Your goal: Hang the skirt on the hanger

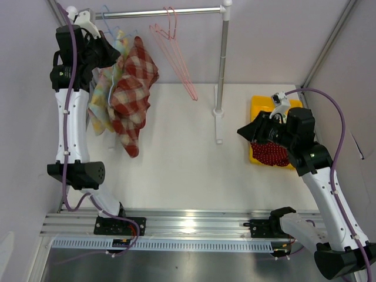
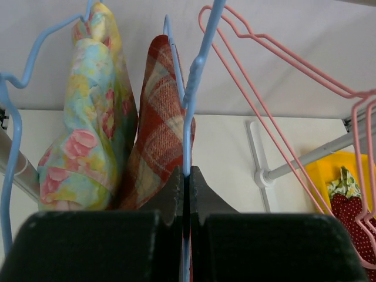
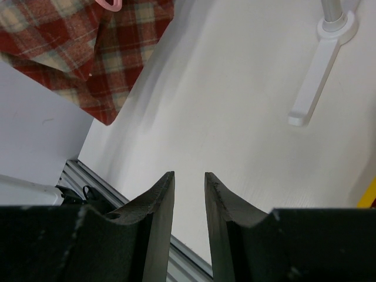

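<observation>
Hanger [image 2: 197,67] in left claw [image 2: 187,175], skirt [image 2: 155,138] beside

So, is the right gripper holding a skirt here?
No, the right gripper has its jaws apart, with only the table showing through the gap.

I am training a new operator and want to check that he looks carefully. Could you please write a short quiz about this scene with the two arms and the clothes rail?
1. True or false: the left arm's fingers are shut on the thin blue wire hanger.
2. Choose one. The right arm's fingers hold: A) a pink wire hanger; B) a flowered cloth; C) nothing, with a gap between them.
3. Short answer: what colour is the plastic tray under the red spotted cloth?

Key: 1 true; 2 C; 3 yellow.
</observation>
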Controlling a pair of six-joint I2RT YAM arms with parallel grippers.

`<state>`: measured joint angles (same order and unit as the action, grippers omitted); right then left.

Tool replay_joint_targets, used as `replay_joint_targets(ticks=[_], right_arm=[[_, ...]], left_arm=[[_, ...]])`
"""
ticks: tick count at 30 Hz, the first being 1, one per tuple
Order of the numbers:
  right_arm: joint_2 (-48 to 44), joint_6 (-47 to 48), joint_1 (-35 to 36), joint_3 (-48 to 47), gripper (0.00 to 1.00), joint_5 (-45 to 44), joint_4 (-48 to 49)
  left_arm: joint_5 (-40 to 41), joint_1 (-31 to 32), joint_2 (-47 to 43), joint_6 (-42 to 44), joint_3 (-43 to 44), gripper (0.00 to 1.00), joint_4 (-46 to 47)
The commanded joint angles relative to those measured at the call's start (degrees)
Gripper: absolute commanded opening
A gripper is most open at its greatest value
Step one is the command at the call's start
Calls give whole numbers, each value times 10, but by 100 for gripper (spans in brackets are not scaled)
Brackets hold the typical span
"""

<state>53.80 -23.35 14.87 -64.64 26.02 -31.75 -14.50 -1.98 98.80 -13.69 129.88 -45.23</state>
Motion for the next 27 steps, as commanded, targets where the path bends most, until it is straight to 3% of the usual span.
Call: replay_joint_targets(ticks=[1, 6, 8, 9, 11, 12, 15, 24, 27], right_arm=[[-5, 10, -1, -20, 33, 9, 2], [-8, 9, -1, -13, 33, 7, 4], [-11, 7, -1, -8, 33, 7, 5], [-11, 6, -1, -7, 33, 6, 5], [-14, 5, -1, -3, 34, 5, 6], [-13, 6, -1, -2, 34, 5, 6], [-15, 5, -1, 2, 39, 0, 5], [-21, -5, -1, 30, 67, -21, 10], [-26, -19, -2, 41, 83, -35, 20]], left_arm=[[-24, -8, -1, -18, 36, 0, 61], [-31, -7, -4, -15, 1, 0, 62], [-24, -7, -16, -12, -10, 6, 66], [-21, -7, -30, -11, -25, 17, 66], [-16, -7, -47, -8, -38, 29, 77], [-11, -7, -62, -7, -52, 42, 79], [-9, -7, -83, -6, -68, 54, 81], [-52, -7, -193, -29, -140, 62, 84], [-78, 6, -258, -46, -241, 62, 108]])
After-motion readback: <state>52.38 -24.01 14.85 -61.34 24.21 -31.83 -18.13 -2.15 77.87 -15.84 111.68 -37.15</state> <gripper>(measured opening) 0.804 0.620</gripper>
